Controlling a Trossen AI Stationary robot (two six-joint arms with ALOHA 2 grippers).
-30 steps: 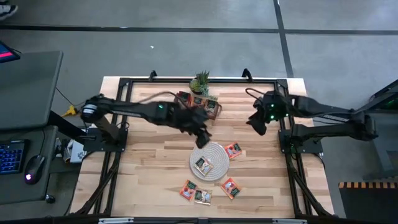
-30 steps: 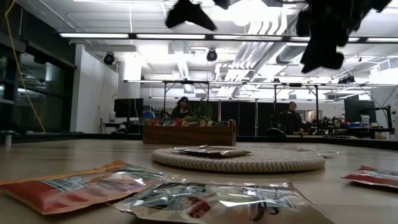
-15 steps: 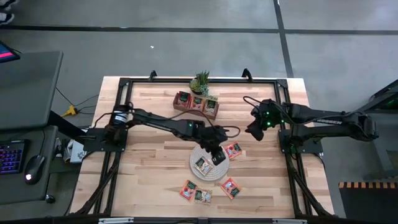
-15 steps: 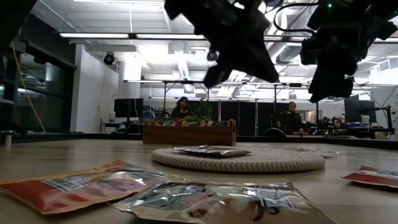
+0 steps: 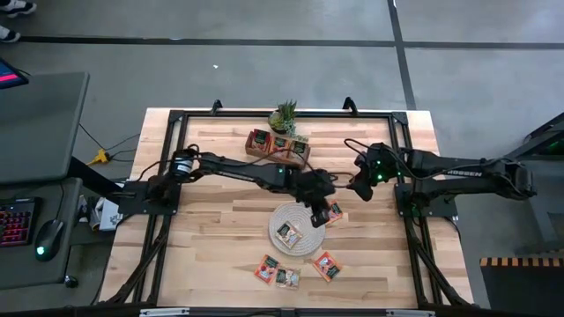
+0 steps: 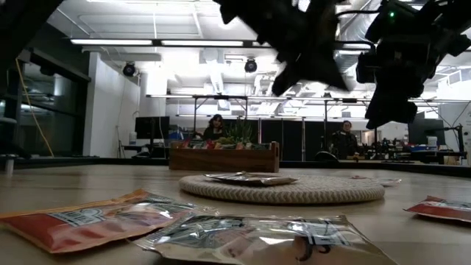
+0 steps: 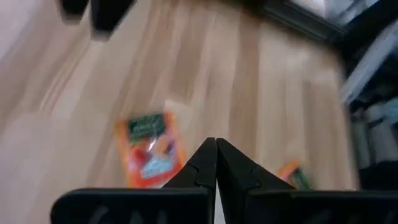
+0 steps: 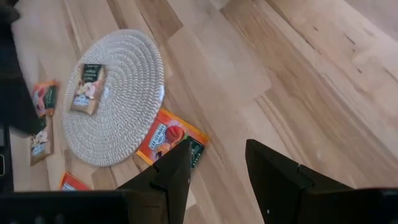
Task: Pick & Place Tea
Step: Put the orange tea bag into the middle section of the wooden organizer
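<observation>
Bright, even overhead light; the left wrist view is motion-blurred.

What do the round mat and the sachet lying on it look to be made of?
Round mat: whitish woven cord or fibre, matte, judging by the concentric coiled ridges. Sachet on it: thin foil or plastic film, probably; the sachets nearest the low camera show glossy, crinkled surfaces with flat sealed edges.
</observation>
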